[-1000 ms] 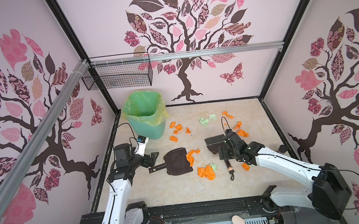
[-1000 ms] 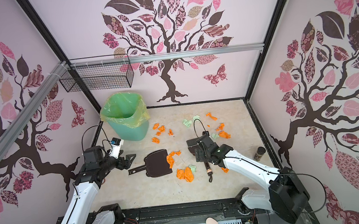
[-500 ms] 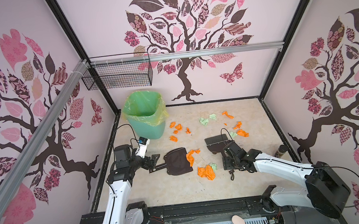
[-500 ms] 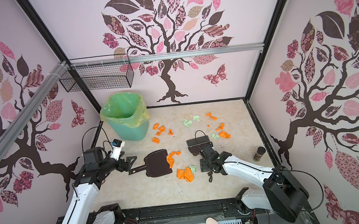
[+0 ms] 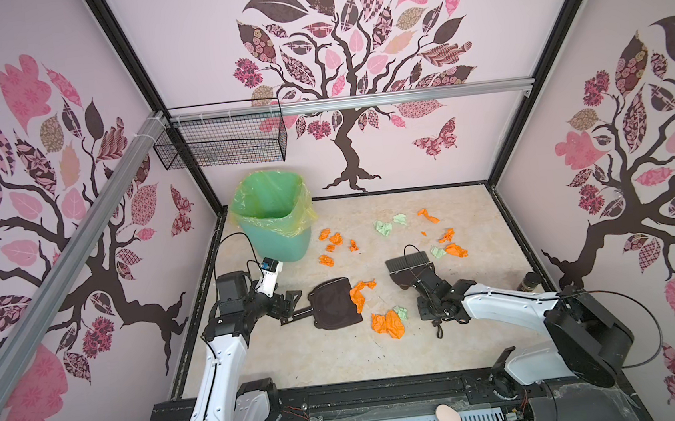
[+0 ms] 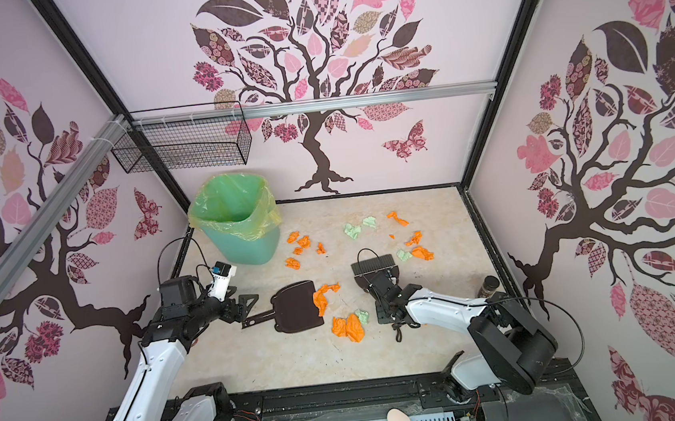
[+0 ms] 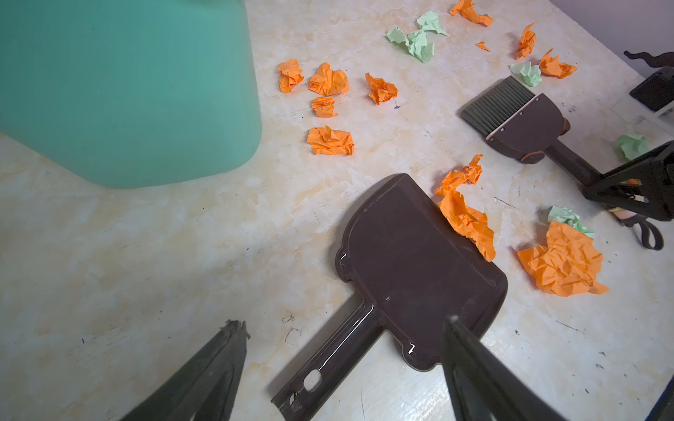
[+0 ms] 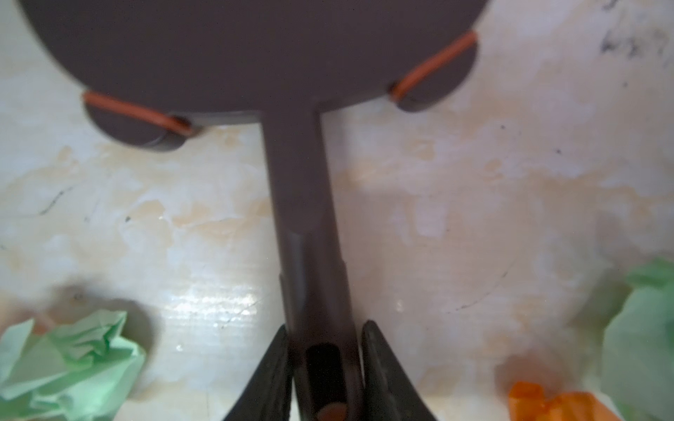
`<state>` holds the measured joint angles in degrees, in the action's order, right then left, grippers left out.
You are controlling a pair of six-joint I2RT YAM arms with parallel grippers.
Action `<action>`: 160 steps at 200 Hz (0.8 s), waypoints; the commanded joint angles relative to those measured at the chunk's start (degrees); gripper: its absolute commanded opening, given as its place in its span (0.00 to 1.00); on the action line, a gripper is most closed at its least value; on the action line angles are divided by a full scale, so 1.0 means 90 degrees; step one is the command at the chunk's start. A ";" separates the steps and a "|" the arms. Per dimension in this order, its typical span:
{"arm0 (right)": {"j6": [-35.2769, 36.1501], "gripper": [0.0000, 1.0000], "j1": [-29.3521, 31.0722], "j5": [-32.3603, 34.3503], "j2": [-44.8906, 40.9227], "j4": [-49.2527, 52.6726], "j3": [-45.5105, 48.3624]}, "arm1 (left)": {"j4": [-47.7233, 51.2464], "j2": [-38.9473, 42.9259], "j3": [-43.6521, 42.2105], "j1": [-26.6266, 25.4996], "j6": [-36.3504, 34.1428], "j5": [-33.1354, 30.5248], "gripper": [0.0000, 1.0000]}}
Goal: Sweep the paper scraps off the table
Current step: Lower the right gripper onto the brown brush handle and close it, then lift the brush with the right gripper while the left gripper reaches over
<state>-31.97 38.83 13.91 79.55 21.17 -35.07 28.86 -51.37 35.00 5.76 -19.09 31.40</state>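
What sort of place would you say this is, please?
Likely a robot test cell: two arms mounted at a walled-in table, decal-printed panel walls, and staged paper scraps near a lined bin.

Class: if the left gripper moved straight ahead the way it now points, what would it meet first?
Probably the dustpan handle, lying just ahead of the left gripper, in line with its open jaws; height above it is unclear.

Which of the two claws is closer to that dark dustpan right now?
Left. The left gripper stands open by the end of the dustpan handle, not gripping it. The right gripper sits beyond the orange paper scraps, shut on the handle of the brush.
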 commanded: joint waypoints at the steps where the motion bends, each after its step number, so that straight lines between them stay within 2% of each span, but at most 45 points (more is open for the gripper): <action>1: -0.0012 0.23 0.0038 0.0135 -0.0213 0.0191 0.0001 | 0.0046 0.0024 -0.0018 0.0015 0.0009 0.0207 0.86; 21: 0.0024 0.20 0.0043 0.0101 -0.0546 0.0471 -0.0094 | 0.0017 0.0091 0.0015 0.0014 -0.0085 0.0426 0.87; 41: 0.0094 0.19 0.0060 0.0077 -0.0915 0.0998 -0.0373 | -0.0017 0.0065 0.0214 0.0007 0.0151 0.0673 0.93; 69: 0.0241 0.19 0.0203 -0.0012 -0.1471 0.1810 -0.0936 | 0.0851 -0.0625 0.1271 -0.0179 0.0349 0.1473 0.95; 103: 0.0145 0.18 0.0869 0.0370 -0.1884 0.2614 -0.1887 | 0.2261 -0.1892 0.2892 -0.0380 0.0489 0.3111 0.94; 130: -0.0083 0.18 0.1543 0.0897 -0.1851 0.2863 -0.2607 | 0.3085 -0.2609 0.3886 -0.0737 0.0582 0.3974 0.92; 145: -0.0158 0.18 0.1899 0.1182 -0.1713 0.2788 -0.2904 | 0.3230 -0.2836 0.4154 -0.1062 0.0825 0.4292 0.92; 160: -0.0183 0.18 0.2130 0.1447 -0.1490 0.2645 -0.3130 | 0.2918 -0.2946 0.4128 -0.1367 0.1378 0.4537 0.91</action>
<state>-32.21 54.96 20.34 64.16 44.18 -59.22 52.01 -76.58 70.06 -3.09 -12.93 63.72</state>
